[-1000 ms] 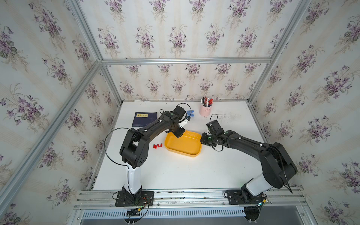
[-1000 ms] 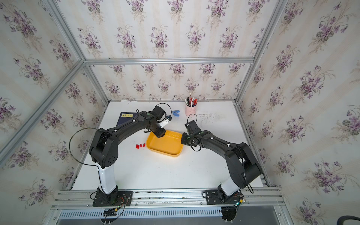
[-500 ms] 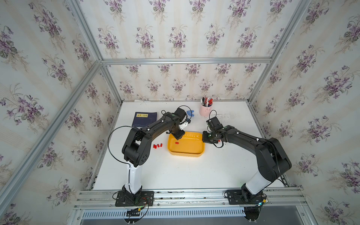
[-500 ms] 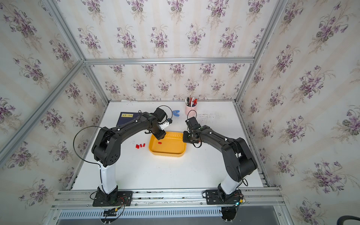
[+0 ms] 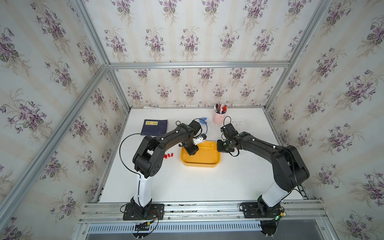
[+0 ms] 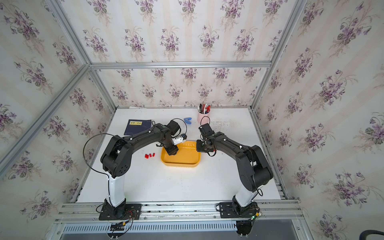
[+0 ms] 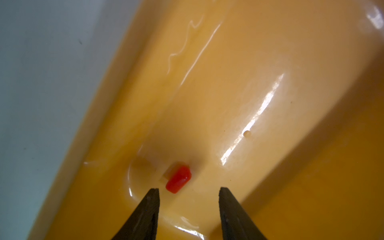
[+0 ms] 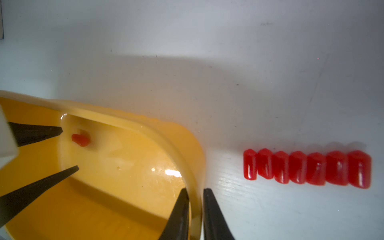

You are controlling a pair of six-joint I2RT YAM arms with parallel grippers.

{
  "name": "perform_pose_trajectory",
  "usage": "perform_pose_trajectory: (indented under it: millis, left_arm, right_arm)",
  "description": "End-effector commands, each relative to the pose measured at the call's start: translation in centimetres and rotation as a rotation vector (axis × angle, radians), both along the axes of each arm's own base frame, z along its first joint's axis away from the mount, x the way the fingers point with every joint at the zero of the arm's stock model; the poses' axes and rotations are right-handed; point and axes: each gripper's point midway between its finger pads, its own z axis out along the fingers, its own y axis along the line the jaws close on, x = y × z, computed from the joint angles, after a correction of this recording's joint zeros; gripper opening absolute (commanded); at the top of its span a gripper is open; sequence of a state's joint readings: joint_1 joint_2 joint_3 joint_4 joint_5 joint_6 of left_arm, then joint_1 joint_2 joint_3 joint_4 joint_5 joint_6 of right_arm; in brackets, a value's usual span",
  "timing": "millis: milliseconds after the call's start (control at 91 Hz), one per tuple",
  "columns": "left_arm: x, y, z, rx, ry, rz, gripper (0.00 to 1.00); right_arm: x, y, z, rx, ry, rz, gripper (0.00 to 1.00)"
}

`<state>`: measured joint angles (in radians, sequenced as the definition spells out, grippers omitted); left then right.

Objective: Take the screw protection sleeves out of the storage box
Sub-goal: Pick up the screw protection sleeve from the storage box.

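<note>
The storage box (image 5: 199,164) (image 6: 178,164) is a shallow yellow-orange tray in mid-table. One red screw protection sleeve (image 7: 178,179) (image 8: 80,139) lies in a corner of its floor. My left gripper (image 7: 189,189) (image 5: 192,150) hangs open inside the box, its tips just short of that sleeve and apart from it. My right gripper (image 8: 195,190) (image 5: 221,148) is shut on the box's rim (image 8: 193,149), one finger inside and one outside. Several more sleeves (image 8: 306,167) (image 5: 168,155) lie in a tight row on the table, right of the box.
A pink cup of pens (image 5: 218,118) stands at the back, with a small blue object (image 5: 203,120) beside it. A dark blue book (image 5: 154,127) lies at the back left. Metal frame rails border the white table.
The box has swung from slanted to square with the table while my right gripper stayed on its rim. My left gripper has come down inside the box, towards the lone sleeve.
</note>
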<state>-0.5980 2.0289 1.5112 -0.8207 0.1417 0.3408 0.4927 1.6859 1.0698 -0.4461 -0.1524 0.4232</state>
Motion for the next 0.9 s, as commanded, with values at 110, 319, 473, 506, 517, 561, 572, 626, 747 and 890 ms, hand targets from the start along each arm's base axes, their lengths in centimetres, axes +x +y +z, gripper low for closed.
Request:
perform_pose_trajectory:
  millis: [110, 319, 473, 506, 517, 561, 572, 626, 747, 890]
  left_arm:
    - [0.3, 0.5, -1.1, 0.058, -0.019, -0.024, 0.51]
    - [1.9, 1.2, -1.6, 0.110, -0.094, 0.020, 0.51]
    - [2.4, 0.6, -0.7, 0.077, -0.154, 0.026, 0.52]
    - [2.6, 0.7, -0.8, 0.086, -0.161, 0.029, 0.52]
    - [2.6, 0.7, -0.8, 0.089, -0.160, 0.030, 0.52]
    - [2.7, 0.5, -1.0, 0.089, -0.154, 0.027, 0.52]
    - [2.6, 0.5, -1.1, 0.090, -0.150, 0.026, 0.52]
    - [2.6, 0.3, -1.3, 0.090, -0.144, 0.023, 0.51]
    - [2.5, -0.2, -1.6, 0.067, -0.128, 0.022, 0.51]
    - [2.5, -0.1, -1.9, 0.079, -0.122, 0.027, 0.46]
  right_arm:
    - [0.0, 0.0, 0.1, -0.005, 0.001, 0.018, 0.18]
    - [0.1, 0.3, 0.3, 0.008, -0.006, 0.022, 0.19]
    - [0.1, 0.2, 0.3, 0.006, -0.007, 0.026, 0.19]
    - [0.1, 0.3, 0.2, 0.006, -0.006, 0.027, 0.19]
    - [0.1, 0.3, 0.2, 0.007, -0.005, 0.028, 0.19]
    - [0.1, 0.3, 0.2, 0.008, -0.004, 0.030, 0.19]
    - [0.1, 0.3, 0.1, 0.007, -0.003, 0.031, 0.19]
    - [0.0, 0.2, 0.2, 0.003, -0.005, 0.032, 0.18]
    - [0.0, 0.2, 0.3, 0.001, -0.006, 0.036, 0.18]
    - [0.0, 0.2, 0.3, 0.001, -0.009, 0.038, 0.18]
